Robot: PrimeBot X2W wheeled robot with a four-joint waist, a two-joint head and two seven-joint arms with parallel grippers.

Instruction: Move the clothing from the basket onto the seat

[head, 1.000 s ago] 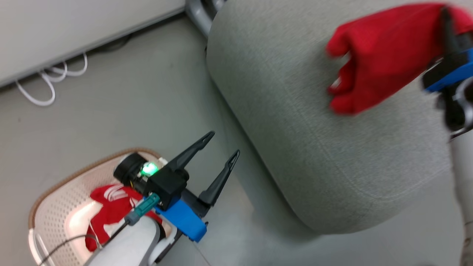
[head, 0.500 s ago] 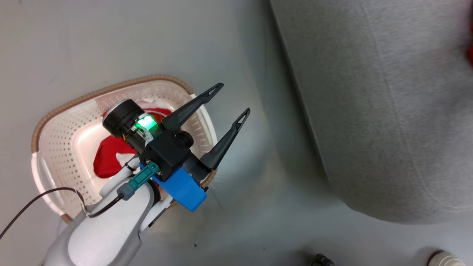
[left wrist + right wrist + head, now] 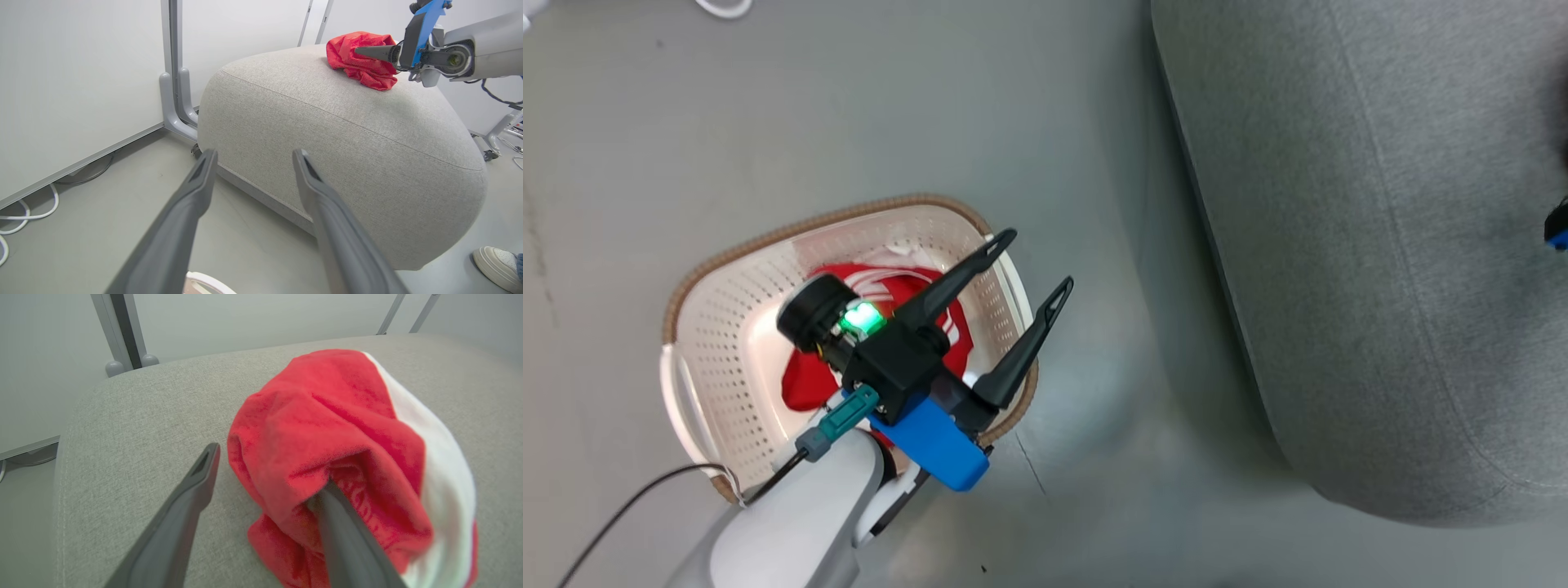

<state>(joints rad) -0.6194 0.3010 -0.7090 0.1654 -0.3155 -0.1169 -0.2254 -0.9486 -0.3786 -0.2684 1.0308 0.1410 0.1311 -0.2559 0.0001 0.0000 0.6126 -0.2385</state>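
Note:
The cream basket (image 3: pixel 809 222) stands on the floor at the lower left of the head view, with red clothing with white stripes (image 3: pixel 800 390) lying inside. My left gripper (image 3: pixel 1036 261) hovers open and empty over the basket's right rim, its fingers (image 3: pixel 327 212) pointing toward the grey seat (image 3: pixel 1339 245). On top of the seat lies another red garment with white trim (image 3: pixel 359 61). My right gripper (image 3: pixel 269 467) is open there, and the garment (image 3: pixel 327 416) drapes over its right finger, hiding the tip.
White cables (image 3: pixel 24 212) lie on the floor along the pale wall panel. A grey metal post (image 3: pixel 175 102) stands behind the seat. A person's shoe (image 3: pixel 496 261) rests on the floor beside the seat's near end.
The head camera has swung down and left, so the basket now sits nearer mid-picture and the red garment is out of that view. My left gripper stays open over the basket.

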